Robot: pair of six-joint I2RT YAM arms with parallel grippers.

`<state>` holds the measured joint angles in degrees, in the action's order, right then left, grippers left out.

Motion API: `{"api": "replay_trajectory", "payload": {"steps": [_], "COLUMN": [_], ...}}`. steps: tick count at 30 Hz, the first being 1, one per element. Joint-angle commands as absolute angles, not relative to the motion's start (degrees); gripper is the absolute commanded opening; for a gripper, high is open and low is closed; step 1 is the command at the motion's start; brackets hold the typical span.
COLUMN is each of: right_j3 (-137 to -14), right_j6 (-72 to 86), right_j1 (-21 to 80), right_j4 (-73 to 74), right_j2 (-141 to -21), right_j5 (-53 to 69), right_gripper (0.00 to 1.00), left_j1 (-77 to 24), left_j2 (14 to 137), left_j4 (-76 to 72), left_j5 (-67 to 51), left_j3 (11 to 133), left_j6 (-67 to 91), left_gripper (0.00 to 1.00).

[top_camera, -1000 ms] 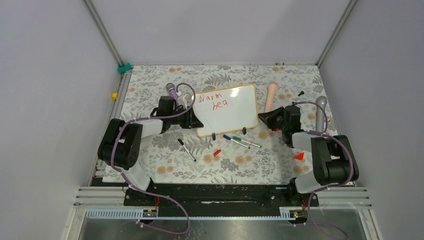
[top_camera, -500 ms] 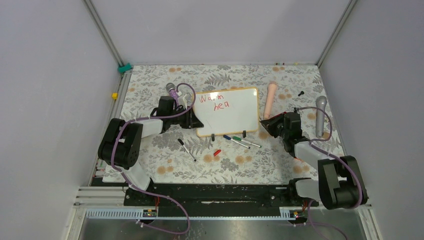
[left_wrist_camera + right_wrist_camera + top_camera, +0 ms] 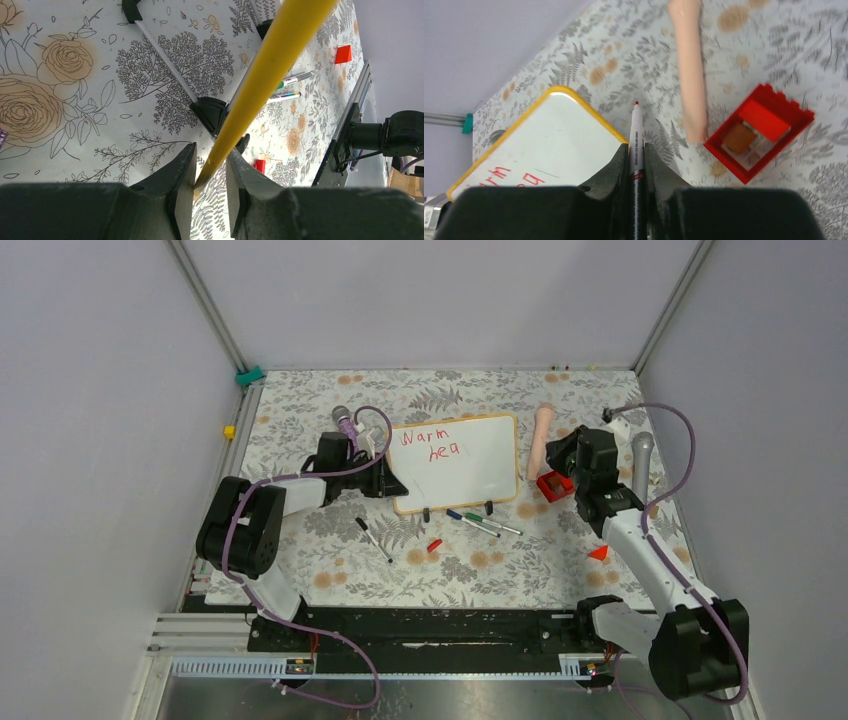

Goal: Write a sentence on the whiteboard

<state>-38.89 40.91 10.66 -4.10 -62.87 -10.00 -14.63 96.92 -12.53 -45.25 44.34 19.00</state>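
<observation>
Two lines of red handwriting are carried by the whiteboard [image 3: 480,472], which is propped up near the middle of the floral surface [image 3: 300,400], with its two black clip feet [image 3: 427,513] along the near edge. The sentence [image 3: 430,443] is read as "Warm" on the upper line and "hea" beneath it, set a little further right.

The left fingers [image 3: 182,170] are closed narrowly on the board's rounded yellow-wood frame, whose edge is seen from the left wrist running up between them. In the overhead view this grip is placed on the board's left edge, towards its near corner.

The right fingers [image 3: 621,165] are clamped on a marker [image 3: 635,131], which is held along their line with its red tip pointing forward. That tip is seen just off the board's right corner, over the floral pattern; it is not touching the surface. From above, the right arm [image 3: 640,540] is shown raised to the right of the board, apart from it.

A peach-coloured cylinder [image 3: 541,435] is laid just beside the board's right edge, and an open red box [image 3: 552,485] is set at its near end. Several loose markers [image 3: 482,525] are scattered just in front of the board's near edge, a black-capped marker [image 3: 373,538] is found further to the left, and a small red cap [image 3: 433,545] is lying between them.
</observation>
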Motion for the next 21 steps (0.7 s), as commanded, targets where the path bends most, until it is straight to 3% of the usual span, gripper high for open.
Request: {"api": "replay_trajectory", "payload": {"steps": [1,9,21], "right_j3": [-46.0,-54.0,-59.5], "right_j6": [28.1,14.9,9.6], "right_j1": [14.4,26.7,32.8], "right_j4": [2.4,7.1,7.3], "right_j2": [-60.4,-66.0,-73.2], "right_j5": [-13.6,-8.7,-4.5], "right_gripper": [0.00,0.00,0.00], "left_j1": [-15.2,-15.1,-15.1], "left_j2": [98.4,98.9,99.1], "left_j4": [-12.0,-11.3,-11.1], "left_j5": [-44.0,-44.1,-44.0], "left_j3": [46.0,46.4,46.5], "left_j6": [18.7,18.8,18.7], "left_gripper": [0.14,0.12,0.14]}}
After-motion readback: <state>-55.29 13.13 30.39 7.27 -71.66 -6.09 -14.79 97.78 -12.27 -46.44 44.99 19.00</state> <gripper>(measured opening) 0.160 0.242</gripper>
